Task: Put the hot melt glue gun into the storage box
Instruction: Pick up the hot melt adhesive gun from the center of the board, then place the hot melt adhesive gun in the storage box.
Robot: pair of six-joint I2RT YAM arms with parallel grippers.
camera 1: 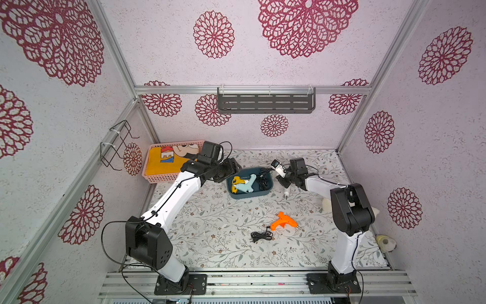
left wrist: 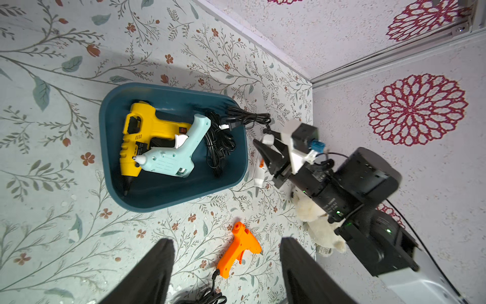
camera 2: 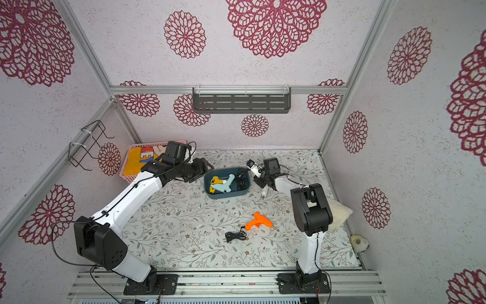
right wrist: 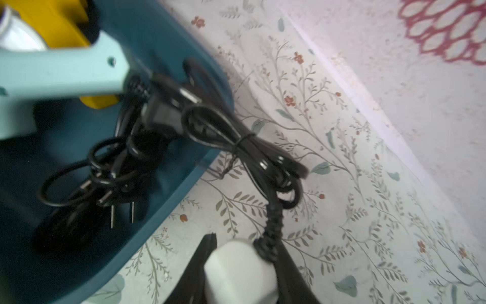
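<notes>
The storage box [camera 1: 249, 196] [camera 2: 226, 196] [left wrist: 105, 118] is a dark teal tub at the back middle. A yellow glue gun [camera 1: 236, 181] [left wrist: 147, 131] and a light blue glue gun [camera 1: 247, 185] [left wrist: 173, 160] lie in it with black cords. My right gripper [camera 1: 284, 179] [right wrist: 242, 252] is shut on the handle of a white hot melt glue gun [camera 1: 286, 193] [left wrist: 259, 175] [right wrist: 239, 271] just right of the box, nozzle down. Its cord bundle [right wrist: 249, 147] drapes over the box rim. My left gripper [camera 1: 231, 171] [left wrist: 226, 240] hangs open at the box's left side. An orange glue gun [camera 1: 282, 221] [left wrist: 240, 247] lies on the table nearer the front.
A pink lattice basket [camera 1: 157, 180] with a yellow cloth stands at the back left behind my left arm. The orange gun's coiled black cord [camera 1: 260, 235] lies beside it. A pale plush [camera 2: 339, 213] sits by the right wall. A grey shelf [camera 1: 265, 102] hangs on the back wall.
</notes>
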